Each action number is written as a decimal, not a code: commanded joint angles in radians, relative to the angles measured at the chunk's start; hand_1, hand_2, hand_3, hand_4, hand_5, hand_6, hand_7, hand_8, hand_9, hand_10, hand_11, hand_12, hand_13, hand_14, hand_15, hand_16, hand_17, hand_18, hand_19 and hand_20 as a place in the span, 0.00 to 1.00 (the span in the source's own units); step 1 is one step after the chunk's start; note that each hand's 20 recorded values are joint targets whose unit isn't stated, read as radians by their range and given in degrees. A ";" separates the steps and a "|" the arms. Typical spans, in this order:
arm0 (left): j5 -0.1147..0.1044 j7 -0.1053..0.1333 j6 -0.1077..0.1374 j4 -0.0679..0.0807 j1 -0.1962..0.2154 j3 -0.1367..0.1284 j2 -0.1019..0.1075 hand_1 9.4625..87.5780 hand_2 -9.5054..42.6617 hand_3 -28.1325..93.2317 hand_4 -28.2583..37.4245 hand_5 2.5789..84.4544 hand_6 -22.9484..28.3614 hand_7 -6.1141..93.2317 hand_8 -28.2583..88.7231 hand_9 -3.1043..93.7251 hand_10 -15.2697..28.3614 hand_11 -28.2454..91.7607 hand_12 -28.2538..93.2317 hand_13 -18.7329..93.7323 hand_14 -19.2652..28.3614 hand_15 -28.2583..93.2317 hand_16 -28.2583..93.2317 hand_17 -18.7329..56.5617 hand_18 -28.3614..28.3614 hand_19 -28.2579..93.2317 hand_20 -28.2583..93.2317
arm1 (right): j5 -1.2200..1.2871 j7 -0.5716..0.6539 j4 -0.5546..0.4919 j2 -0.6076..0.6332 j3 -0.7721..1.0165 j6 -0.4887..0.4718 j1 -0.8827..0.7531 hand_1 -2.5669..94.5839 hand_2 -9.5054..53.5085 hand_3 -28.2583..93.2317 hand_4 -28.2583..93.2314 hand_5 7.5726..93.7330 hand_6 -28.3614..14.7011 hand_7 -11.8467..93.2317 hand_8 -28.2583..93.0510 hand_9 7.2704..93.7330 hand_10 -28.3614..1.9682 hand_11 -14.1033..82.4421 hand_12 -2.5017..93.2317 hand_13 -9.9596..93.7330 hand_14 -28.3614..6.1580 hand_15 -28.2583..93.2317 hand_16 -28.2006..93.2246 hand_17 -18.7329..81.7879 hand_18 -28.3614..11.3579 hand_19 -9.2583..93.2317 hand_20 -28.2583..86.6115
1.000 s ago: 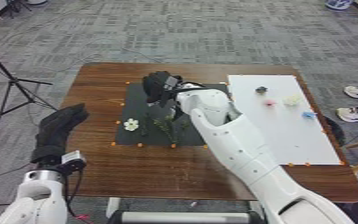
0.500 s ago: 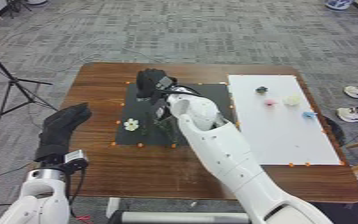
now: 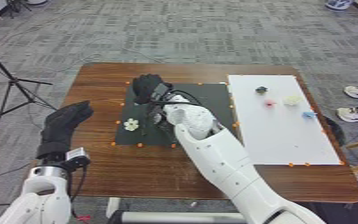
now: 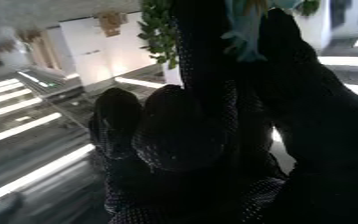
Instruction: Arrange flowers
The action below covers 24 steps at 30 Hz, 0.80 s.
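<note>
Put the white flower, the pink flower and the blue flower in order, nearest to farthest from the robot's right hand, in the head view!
1. White flower, on the left of the dark mat, nearest to the right hand
2. Pink flower, on the white sheet
3. Blue flower, by the sheet's right edge

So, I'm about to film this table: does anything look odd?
Nothing stands out: the white flower lies on the dark mat, the pink flower and blue flower lie apart on the white board, and I see no spill.
</note>
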 commanded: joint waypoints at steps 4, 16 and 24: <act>0.000 0.008 -0.011 0.001 -0.017 0.014 -0.002 0.21 0.20 0.83 0.11 0.60 0.50 0.27 0.17 0.56 0.65 0.42 0.35 0.54 0.75 0.39 0.23 0.35 0.70 0.31 0.39 | -0.078 -0.008 0.023 -0.044 0.050 -0.104 0.045 0.60 0.03 0.73 0.04 0.80 0.73 0.41 0.23 0.98 0.71 0.28 0.22 0.96 0.73 0.78 0.54 0.70 0.18 1.00 0.77; 0.021 0.032 0.011 -0.003 -0.039 0.038 -0.006 0.21 0.20 0.83 0.11 0.60 0.50 0.27 0.17 0.56 0.65 0.42 0.35 0.54 0.74 0.39 0.23 0.35 0.70 0.31 0.39 | -0.153 -0.004 0.050 -0.070 0.085 -0.130 0.033 0.60 0.03 0.74 0.04 0.80 0.74 0.42 0.22 0.98 0.71 0.28 0.23 0.95 0.73 0.78 0.54 0.69 0.18 1.00 0.77; 0.020 0.030 0.001 -0.001 -0.053 0.045 -0.008 0.21 0.20 0.84 0.11 0.60 0.49 0.27 0.17 0.56 0.65 0.42 0.35 0.54 0.74 0.39 0.23 0.35 0.70 0.31 0.39 | -0.096 0.038 0.046 -0.067 0.069 -0.129 0.033 0.57 0.03 0.75 0.06 0.79 0.75 0.42 0.22 0.97 0.71 0.28 0.22 0.95 0.72 0.78 0.54 0.69 0.17 1.00 0.77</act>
